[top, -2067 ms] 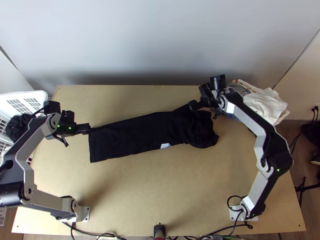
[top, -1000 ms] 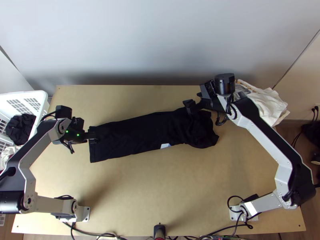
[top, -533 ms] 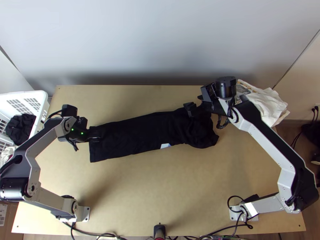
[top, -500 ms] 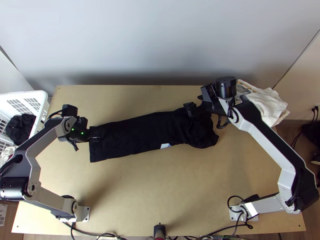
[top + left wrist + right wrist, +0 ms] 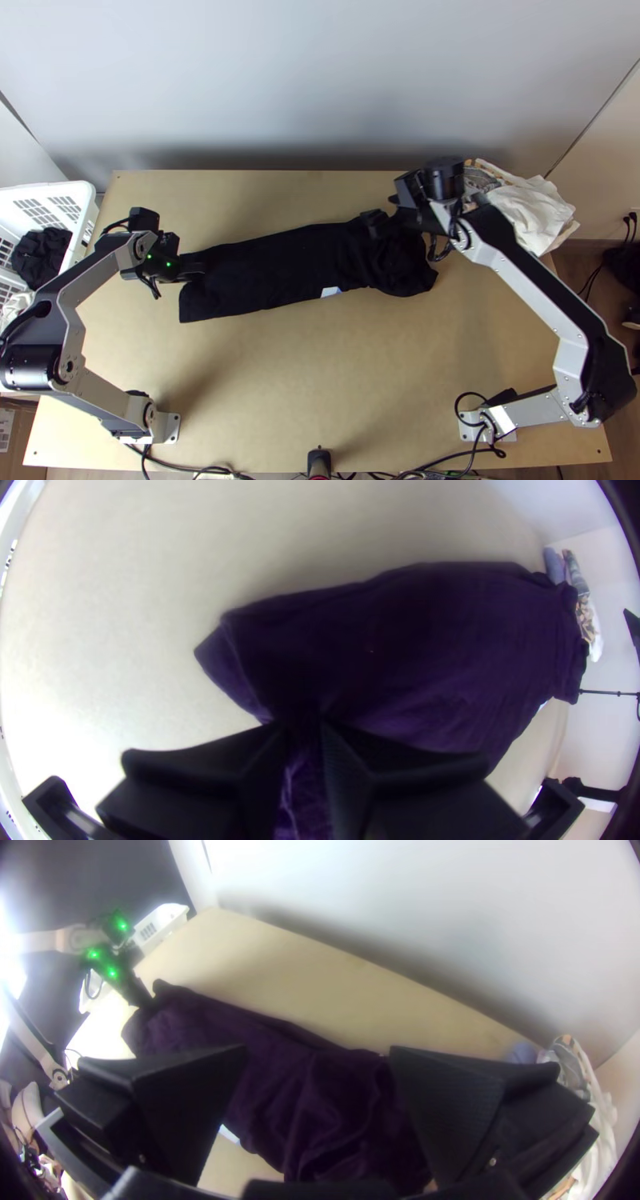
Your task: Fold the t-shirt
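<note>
My left tool [image 5: 307, 725] grips one end of the black cloth t-shirt [image 5: 272, 268] on the pale wooden surface [image 5: 320, 384], but my right tool [image 5: 319, 1052] gapes over the bunched end, so tugging could drag it crooked.

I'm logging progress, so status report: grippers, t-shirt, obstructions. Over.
Left gripper closed on t-shirt, left end. Right gripper open over bunched right end. T-shirt lies in long strip; white cloth far right, apart from it.
</note>
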